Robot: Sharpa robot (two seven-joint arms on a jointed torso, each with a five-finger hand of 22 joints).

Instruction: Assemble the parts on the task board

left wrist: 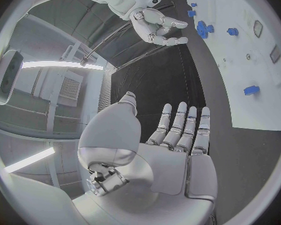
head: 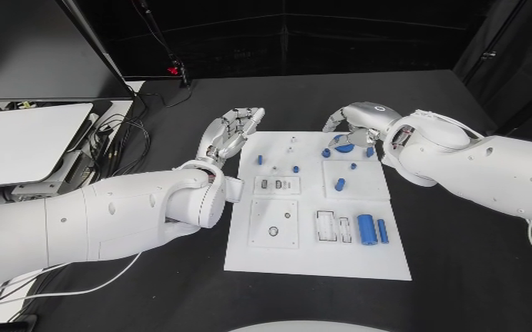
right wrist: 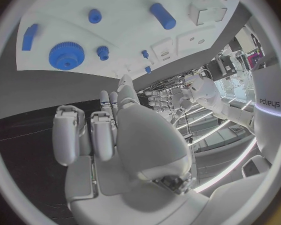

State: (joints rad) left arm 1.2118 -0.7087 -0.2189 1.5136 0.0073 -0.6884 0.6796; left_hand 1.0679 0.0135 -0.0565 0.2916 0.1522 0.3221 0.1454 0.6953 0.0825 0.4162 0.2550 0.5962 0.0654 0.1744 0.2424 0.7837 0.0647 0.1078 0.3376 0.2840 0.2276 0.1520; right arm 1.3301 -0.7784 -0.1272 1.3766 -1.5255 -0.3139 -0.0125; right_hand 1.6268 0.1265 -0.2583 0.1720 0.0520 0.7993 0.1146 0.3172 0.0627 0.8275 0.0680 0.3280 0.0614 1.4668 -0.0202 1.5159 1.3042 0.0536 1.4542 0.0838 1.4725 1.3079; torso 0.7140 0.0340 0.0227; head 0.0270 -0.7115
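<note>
Left hand (head: 230, 137) hovers at the far left corner of the flat white plastic task board (head: 316, 259) on the black table (head: 466, 270), fingers (left wrist: 178, 127) spread straight, holding nothing. Right hand (head: 357, 127) sits over the board's far edge, fingers curled but nothing held that I can see. Small blue toothed gear (right wrist: 65, 56) lies just beyond them. I judge it light, rigid, slippery; I'd pinch across its rim.

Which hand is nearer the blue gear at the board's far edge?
Right. The right hand hovers by the blue gear; the left hand is off the task board's opposite edge.
</note>
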